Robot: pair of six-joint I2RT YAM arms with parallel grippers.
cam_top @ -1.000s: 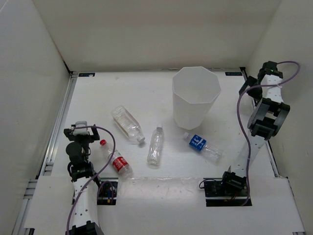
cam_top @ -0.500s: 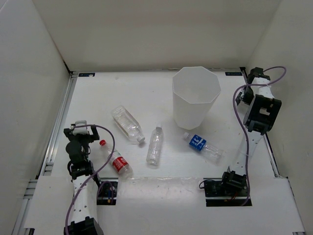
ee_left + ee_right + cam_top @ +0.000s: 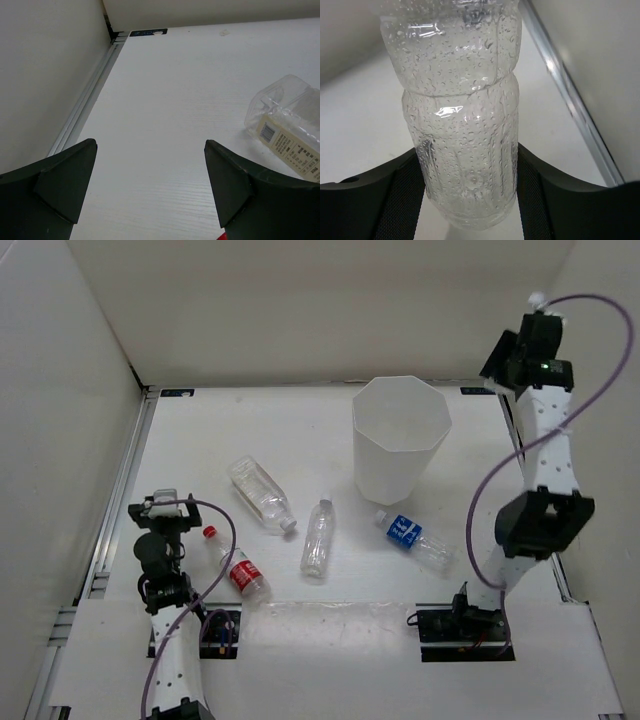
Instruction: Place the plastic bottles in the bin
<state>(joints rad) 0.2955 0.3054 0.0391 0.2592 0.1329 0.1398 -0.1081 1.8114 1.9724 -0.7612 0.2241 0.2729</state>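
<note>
Four plastic bottles lie on the worktop (image 3: 300, 430), near and left of the single white, many-sided bin (image 3: 398, 465): a squarish clear bottle (image 3: 260, 493), a red-capped bottle (image 3: 238, 570), an unlabelled bottle (image 3: 319, 538) and a blue-labelled bottle (image 3: 412, 537). Only the right wrist view shows the fifth bottle (image 3: 462, 115), which is clear, ribbed and beaded with droplets. It is clamped in the right jaws, raised at the far right beyond the bin. The left jaws stand apart at the near left, holding nothing.
</note>
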